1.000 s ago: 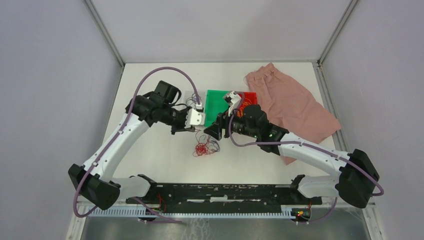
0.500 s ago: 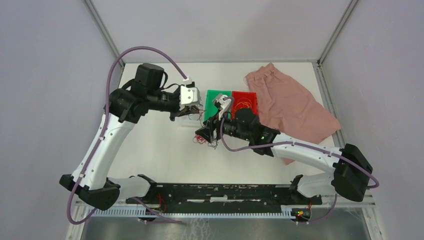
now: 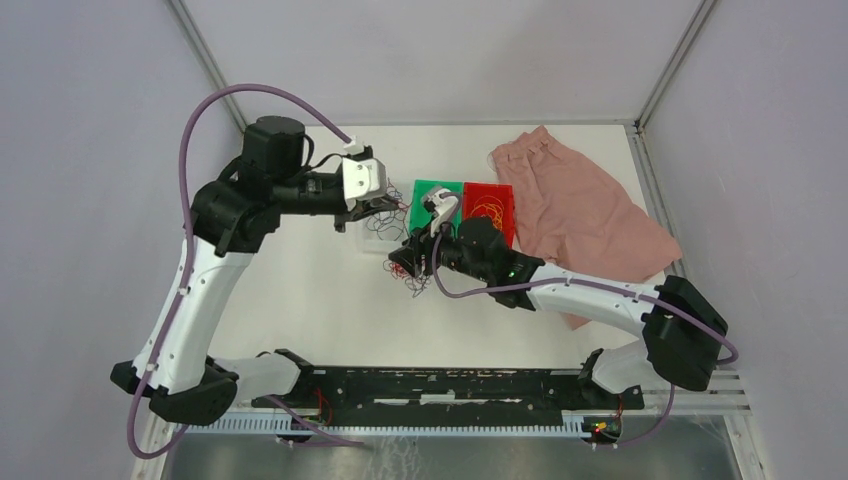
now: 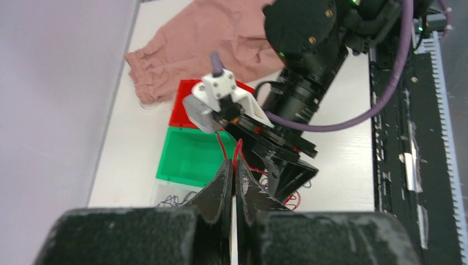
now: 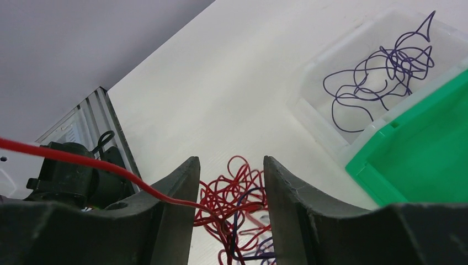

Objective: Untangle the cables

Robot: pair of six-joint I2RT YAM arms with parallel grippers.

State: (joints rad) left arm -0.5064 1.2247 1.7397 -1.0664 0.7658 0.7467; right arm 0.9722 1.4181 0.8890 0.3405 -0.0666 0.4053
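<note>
A tangle of red and dark purple cables (image 3: 411, 283) lies on the white table just in front of the bins. My right gripper (image 3: 403, 262) is low over it and open. In the right wrist view the tangle (image 5: 238, 194) sits between the spread fingers of the right gripper (image 5: 230, 161). My left gripper (image 3: 376, 207) hangs above the clear bin, shut on a single red strand (image 4: 238, 149). That strand (image 5: 83, 160) runs taut down into the tangle. Another purple cable (image 5: 381, 77) lies loose in the clear bin.
A clear bin (image 3: 366, 238), a green bin (image 3: 432, 192) and a red bin (image 3: 497, 193) holding an orange cable stand in a row at mid-table. A pink cloth (image 3: 585, 215) lies at the back right. The black rail (image 3: 440, 385) runs along the near edge.
My left arm has risen with the red strand. My right gripper moved slightly left over the tangle, and its jaws narrowed a little.
</note>
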